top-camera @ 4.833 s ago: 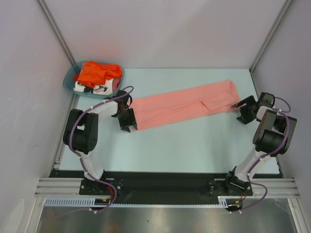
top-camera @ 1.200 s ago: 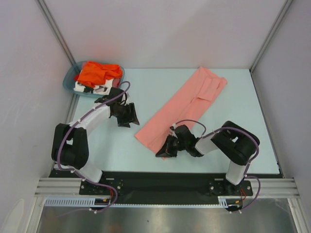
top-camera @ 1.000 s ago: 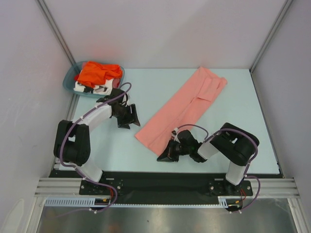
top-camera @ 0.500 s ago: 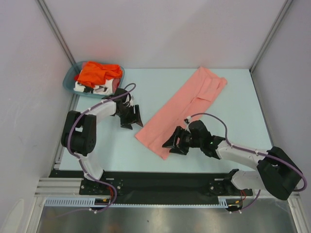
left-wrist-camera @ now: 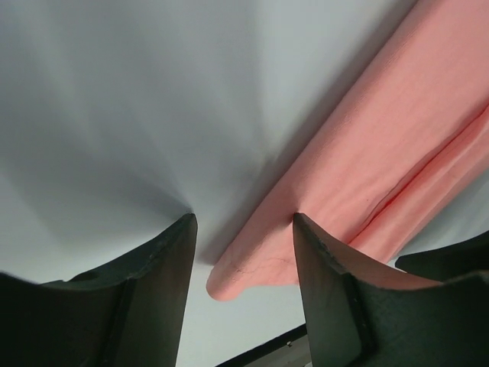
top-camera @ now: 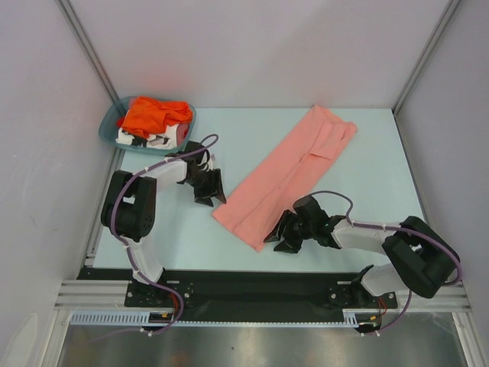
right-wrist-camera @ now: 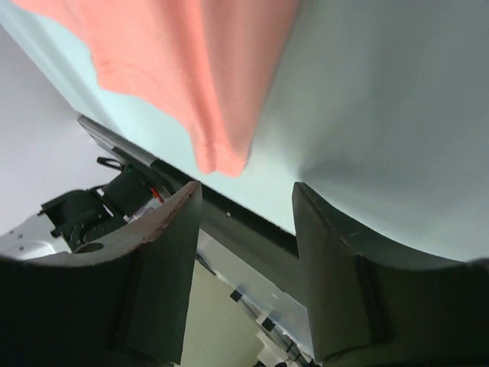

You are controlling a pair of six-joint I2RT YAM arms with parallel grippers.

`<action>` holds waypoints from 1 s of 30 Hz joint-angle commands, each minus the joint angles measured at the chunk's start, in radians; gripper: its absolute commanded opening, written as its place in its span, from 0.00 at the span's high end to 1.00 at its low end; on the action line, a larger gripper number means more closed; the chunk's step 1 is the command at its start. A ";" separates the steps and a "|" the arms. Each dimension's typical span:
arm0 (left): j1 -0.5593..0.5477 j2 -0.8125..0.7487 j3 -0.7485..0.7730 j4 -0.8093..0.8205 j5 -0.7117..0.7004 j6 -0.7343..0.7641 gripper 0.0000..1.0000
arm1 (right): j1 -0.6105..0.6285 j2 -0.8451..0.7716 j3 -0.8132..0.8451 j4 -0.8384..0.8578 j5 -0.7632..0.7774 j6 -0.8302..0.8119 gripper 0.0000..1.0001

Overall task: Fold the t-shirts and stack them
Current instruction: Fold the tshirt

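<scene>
The salmon-pink t-shirt (top-camera: 290, 172) lies folded into a long strip, running diagonally from the table's far right to its near middle. My left gripper (top-camera: 215, 194) is open and empty just left of the strip's near-left corner (left-wrist-camera: 229, 283). My right gripper (top-camera: 281, 235) is open and empty at the strip's near end, whose corner (right-wrist-camera: 221, 157) shows just beyond my fingers. The bright orange t-shirt (top-camera: 153, 115) and the white t-shirt with black print (top-camera: 149, 138) sit crumpled in the teal basket (top-camera: 109, 126).
The teal basket stands at the table's far left corner. A black strip (top-camera: 252, 283) runs along the table's near edge by the arm bases. Grey walls with metal posts enclose the table on three sides.
The pink strip was swung from lying across the table to a diagonal. My right gripper came from the far right to the strip's near end. My left gripper edged right toward the near-left corner.
</scene>
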 commanded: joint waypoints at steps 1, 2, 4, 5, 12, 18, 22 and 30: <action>-0.007 0.008 -0.001 0.027 -0.008 0.023 0.42 | -0.003 0.061 0.002 0.082 -0.010 0.040 0.45; -0.009 0.011 -0.002 0.025 -0.008 0.025 0.43 | -0.003 0.072 0.007 0.087 -0.007 0.041 0.47; -0.007 0.013 -0.010 0.025 -0.019 0.026 0.44 | -0.002 0.095 0.018 0.088 -0.004 0.047 0.49; -0.010 0.016 -0.012 0.025 -0.022 0.026 0.45 | 0.000 0.103 0.024 0.085 -0.001 0.047 0.50; -0.009 0.014 -0.044 0.025 -0.029 0.026 0.53 | -0.002 0.155 0.116 -0.007 0.013 -0.005 0.53; -0.015 0.006 -0.059 0.023 -0.019 0.028 0.57 | 0.023 0.207 0.153 -0.013 0.004 -0.005 0.53; -0.021 0.008 -0.068 0.020 -0.032 0.029 0.72 | 0.030 0.210 0.157 -0.044 0.014 -0.006 0.58; -0.022 0.013 -0.105 0.005 -0.071 0.020 1.00 | 0.015 0.227 0.142 -0.048 0.031 -0.043 1.00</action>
